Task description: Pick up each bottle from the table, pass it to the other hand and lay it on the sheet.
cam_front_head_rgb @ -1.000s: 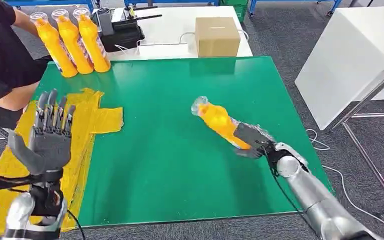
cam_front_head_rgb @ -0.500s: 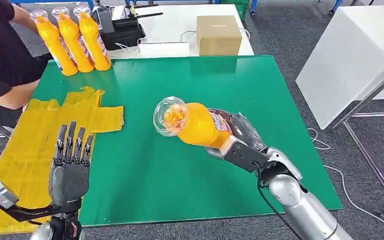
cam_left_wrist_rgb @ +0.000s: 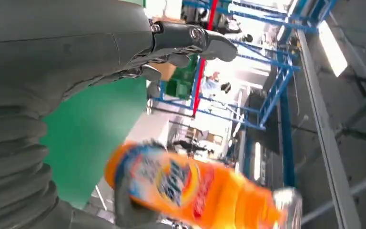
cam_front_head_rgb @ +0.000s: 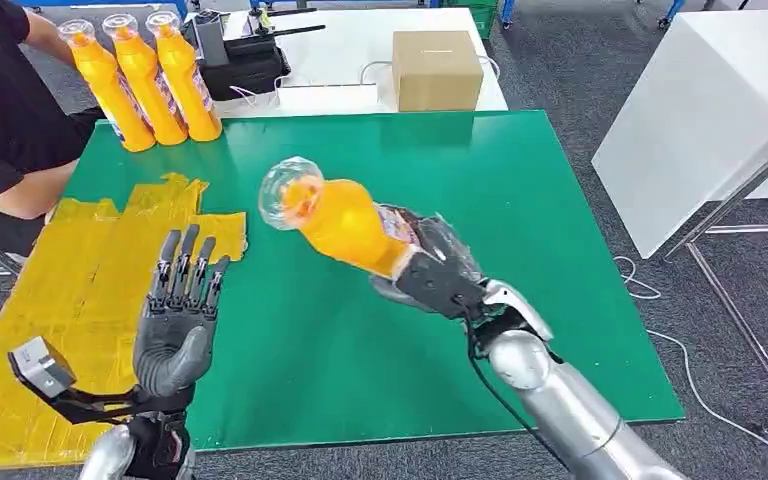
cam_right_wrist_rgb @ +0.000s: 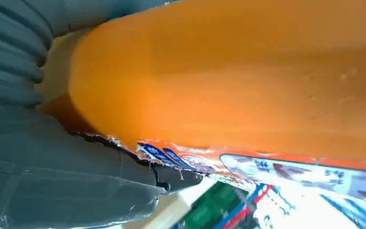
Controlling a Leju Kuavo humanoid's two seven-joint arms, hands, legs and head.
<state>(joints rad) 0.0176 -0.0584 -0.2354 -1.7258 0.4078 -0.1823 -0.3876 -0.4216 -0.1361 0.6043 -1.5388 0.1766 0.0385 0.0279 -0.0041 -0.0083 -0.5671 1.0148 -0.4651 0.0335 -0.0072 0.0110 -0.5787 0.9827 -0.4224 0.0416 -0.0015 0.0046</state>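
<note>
My right hand [cam_front_head_rgb: 438, 278] grips an orange bottle [cam_front_head_rgb: 338, 216] by its lower body and holds it in the air over the green mat [cam_front_head_rgb: 520, 200], clear cap pointing up and to the left. In the right wrist view the bottle [cam_right_wrist_rgb: 248, 76] lies against the palm. My left hand [cam_front_head_rgb: 178, 318] is raised with fingers straight and apart, a short way left of the bottle, holding nothing. The left wrist view shows the bottle [cam_left_wrist_rgb: 190, 188] close beside that hand [cam_left_wrist_rgb: 66, 52]. The yellow sheet [cam_front_head_rgb: 80, 270] lies on the mat's left side. Three more orange bottles [cam_front_head_rgb: 145, 85] stand at the far left corner.
A person in a black top [cam_front_head_rgb: 0, 100] sits at the far left by the standing bottles. A cardboard box [cam_front_head_rgb: 436, 68] and black equipment [cam_front_head_rgb: 240, 60] sit on the white table behind. A white table [cam_front_head_rgb: 710, 110] stands to the right.
My right hand has lifted the bottle off the mat and carried it left and up. My left hand has moved right, towards the bottle, staying spread.
</note>
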